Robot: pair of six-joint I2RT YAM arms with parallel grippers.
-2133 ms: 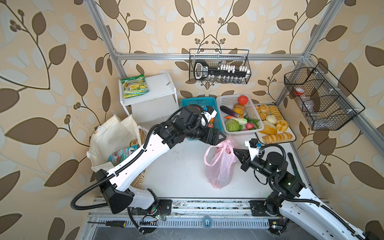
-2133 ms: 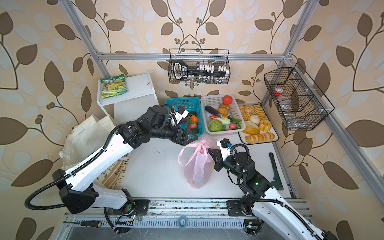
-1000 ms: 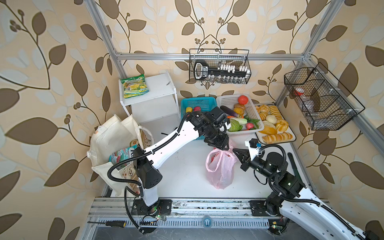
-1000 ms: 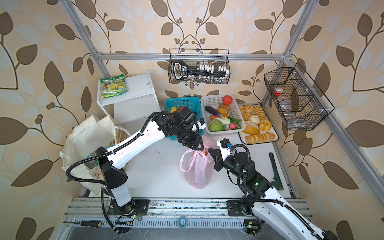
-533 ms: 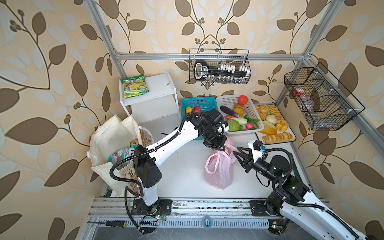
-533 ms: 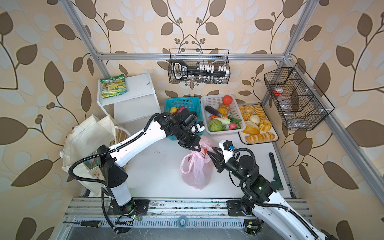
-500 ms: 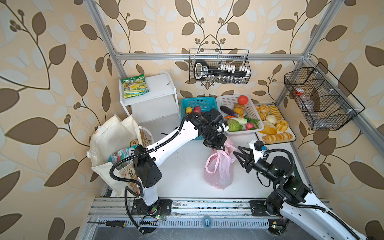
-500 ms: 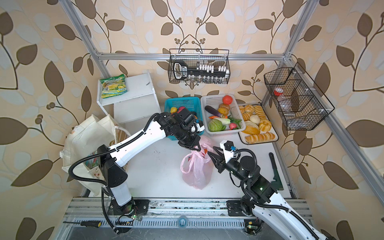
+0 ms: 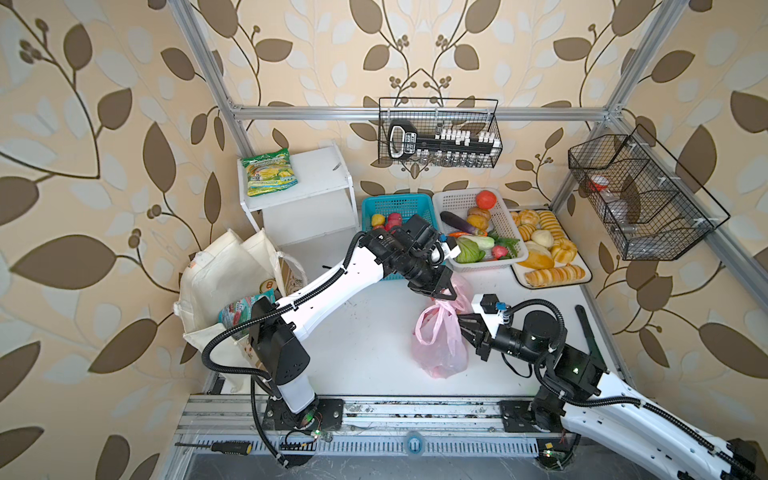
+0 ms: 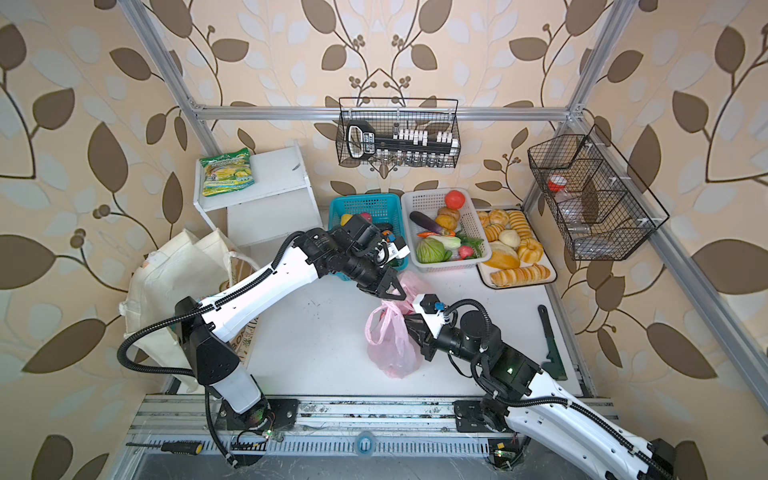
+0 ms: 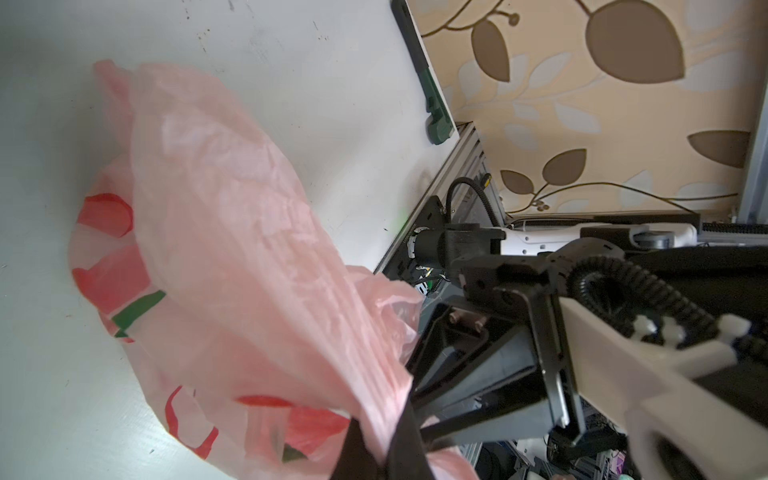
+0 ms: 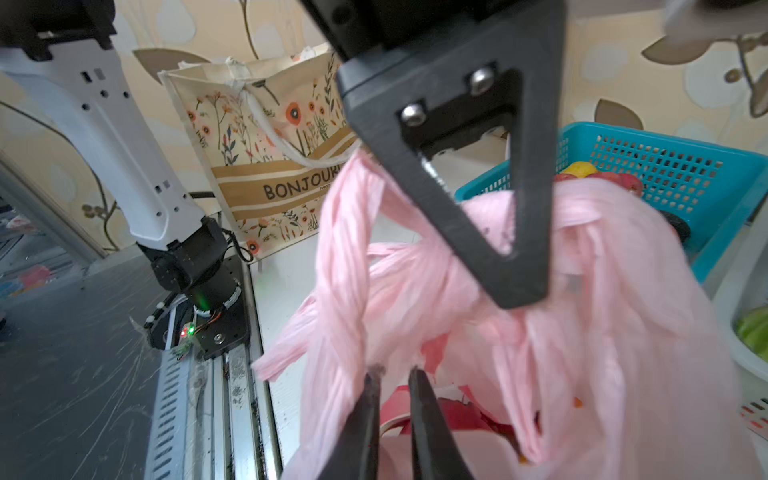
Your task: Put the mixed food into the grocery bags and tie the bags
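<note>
Pinching a gathered handle of the pink plastic bag (image 9: 438, 345), the left gripper (image 9: 442, 293) hangs above it in both top views, its fingers (image 11: 353, 451) pressed together with the film drawn up between them in the left wrist view. The bag stands on the white worktop (image 9: 365, 332) near its middle, just in front of the blue basket (image 9: 395, 203), with its lower part bulging and red and green shapes showing through the thin plastic. The right gripper (image 9: 463, 328) reaches in from the bag's right side at about mid height. In the right wrist view its fingers (image 12: 368, 399) stand almost together with only a narrow slit between them, the tips right at a twisted pink handle strand; whether they pinch any film I cannot tell. The canvas tote (image 9: 224, 270) stands open at the worktop's left edge, well apart from the pink bag, with the teal-red snack packet (image 9: 241, 309) and the can with a gold top (image 9: 269, 285) showing inside it. Yellow and red toy fruit (image 9: 384, 219) lies in the blue basket behind the left arm. Beside that basket stands a white basket (image 9: 457, 199) of toy vegetables, then a tray of bread (image 9: 548, 249).
</note>
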